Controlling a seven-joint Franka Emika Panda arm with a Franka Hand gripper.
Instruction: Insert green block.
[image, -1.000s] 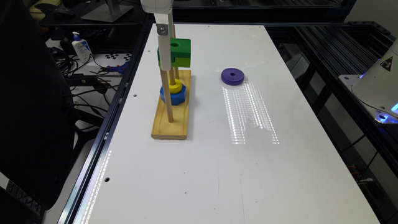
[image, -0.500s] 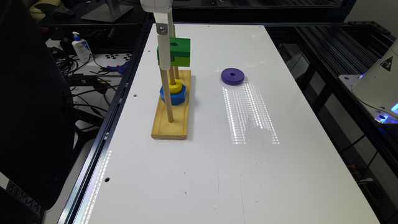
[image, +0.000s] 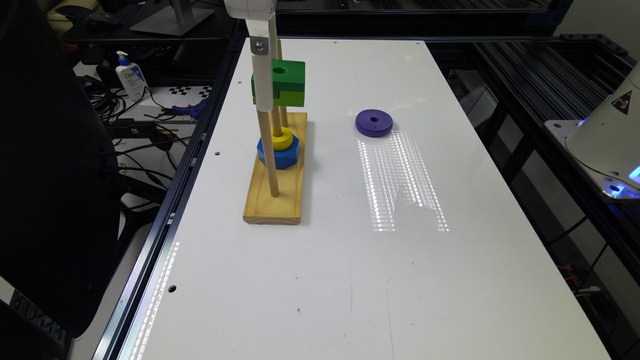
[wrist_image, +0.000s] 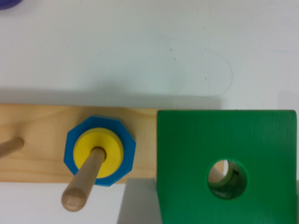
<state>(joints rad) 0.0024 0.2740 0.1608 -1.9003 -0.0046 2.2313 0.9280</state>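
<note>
While the green block (image: 279, 83) hangs high over the wooden base (image: 275, 200), these lines apply.
Claw: the gripper (image: 263, 85) holds the green block by its side.
Block place: upper centre-left of the exterior frame, above the front peg, I judge.
Doing it well: keep the block level and lower it straight, so the hole does not bind.
Wrist view: pale wood shows inside the hole (wrist_image: 227, 179); the middle peg (wrist_image: 84, 179) carries the yellow ring (wrist_image: 98, 152) on the blue octagonal piece (wrist_image: 100, 150).
Exterior view: block height, and the purple disc (image: 374, 122) well apart.
</note>
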